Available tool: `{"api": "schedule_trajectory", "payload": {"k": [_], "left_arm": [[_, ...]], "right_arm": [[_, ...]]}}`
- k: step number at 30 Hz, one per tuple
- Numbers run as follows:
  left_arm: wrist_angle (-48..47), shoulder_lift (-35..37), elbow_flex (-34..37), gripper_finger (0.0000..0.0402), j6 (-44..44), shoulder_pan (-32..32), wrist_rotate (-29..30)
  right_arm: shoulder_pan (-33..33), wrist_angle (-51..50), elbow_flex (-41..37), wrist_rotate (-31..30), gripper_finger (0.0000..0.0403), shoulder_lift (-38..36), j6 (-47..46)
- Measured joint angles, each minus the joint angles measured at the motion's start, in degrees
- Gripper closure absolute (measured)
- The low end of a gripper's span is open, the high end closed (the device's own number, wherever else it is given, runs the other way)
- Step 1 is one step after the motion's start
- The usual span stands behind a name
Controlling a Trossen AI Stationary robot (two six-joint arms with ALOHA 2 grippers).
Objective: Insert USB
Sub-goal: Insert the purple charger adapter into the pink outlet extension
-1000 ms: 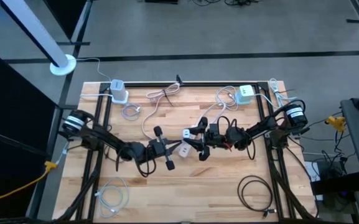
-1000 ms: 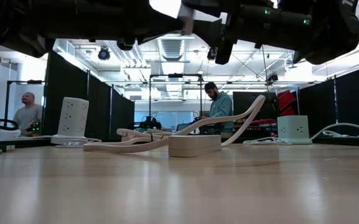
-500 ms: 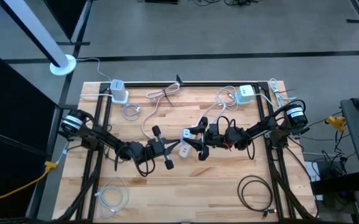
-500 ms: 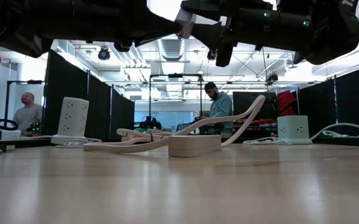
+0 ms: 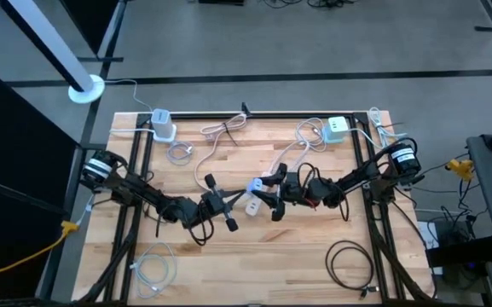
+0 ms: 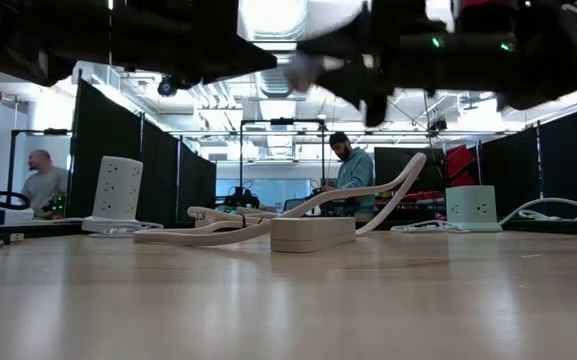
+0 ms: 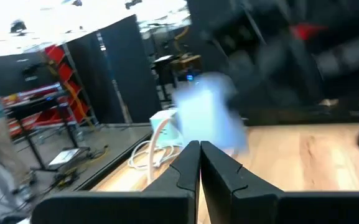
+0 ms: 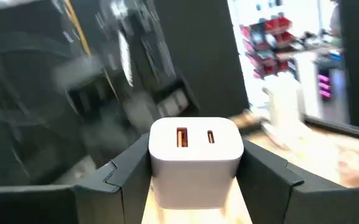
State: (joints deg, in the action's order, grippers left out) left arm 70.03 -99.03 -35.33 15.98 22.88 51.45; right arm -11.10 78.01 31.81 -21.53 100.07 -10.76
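On the near edge of the pale wooden plank desk (image 5: 254, 256) lie 2 coiled cables: 1 white cable (image 5: 153, 270) at the left corner and 1 black cable (image 5: 350, 262) at the right.

Mid-desk, 2 dark arms meet above the surface. The right claw (image 8: 196, 169) pinches 1 white charger block (image 8: 196, 160) between its 2 angular black fingers; the block is a smooth, rounded cube whose face shows 2 ports, 1 wider with an orange tongue and 1 small oval. In the high view the same block (image 5: 253, 185) sits at the tip of the right arm, raised off the desk, just beside the left claw (image 5: 230, 203). The left claw's 2 fingers (image 7: 226, 177) are pressed together; whether a plug is nipped between them cannot be told.

Farther back, a flat beige power strip (image 6: 312, 233) rests on the desk with a thick pale cord (image 6: 388, 195) arching from it. At the far edge stand 2 outlet towers, 1 white on the left (image 5: 162, 124) and 1 pale green on the right (image 5: 337, 129), with loose white cables (image 5: 224, 130) between.

Beyond the desk, 2 people (image 6: 350, 172) are in the room.
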Motion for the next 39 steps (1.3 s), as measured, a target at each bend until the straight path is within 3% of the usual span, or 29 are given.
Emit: {"api": "schedule_trajectory", "payload": {"k": [6, 14, 18, 25, 39], "left_arm": [[-4.03, 0.02, 0.02, 0.0401, -3.74, 1.53, 1.28], [-20.20, -0.94, 0.11, 0.0402, -19.47, 1.37, -4.32], [-20.32, -4.18, -0.30, 0.0402, -22.50, 1.34, -8.25], [-20.06, -13.15, -4.30, 0.0402, -24.54, 1.04, -8.77], [-20.08, -15.36, -5.86, 0.0402, -24.73, -0.26, -8.55]], "right_arm": [[-1.83, 0.00, -2.82, -4.53, 0.0213, 0.03, -0.75], [-2.34, -10.90, -2.16, -7.09, 0.0213, 1.38, -2.32], [-2.89, -9.44, -2.12, -8.32, 0.0213, 4.87, -1.03], [-3.08, -1.84, -1.62, -9.22, 0.0213, 13.23, 1.73], [-0.52, -4.93, -1.44, -9.78, 0.0213, 13.10, 0.82]]}}
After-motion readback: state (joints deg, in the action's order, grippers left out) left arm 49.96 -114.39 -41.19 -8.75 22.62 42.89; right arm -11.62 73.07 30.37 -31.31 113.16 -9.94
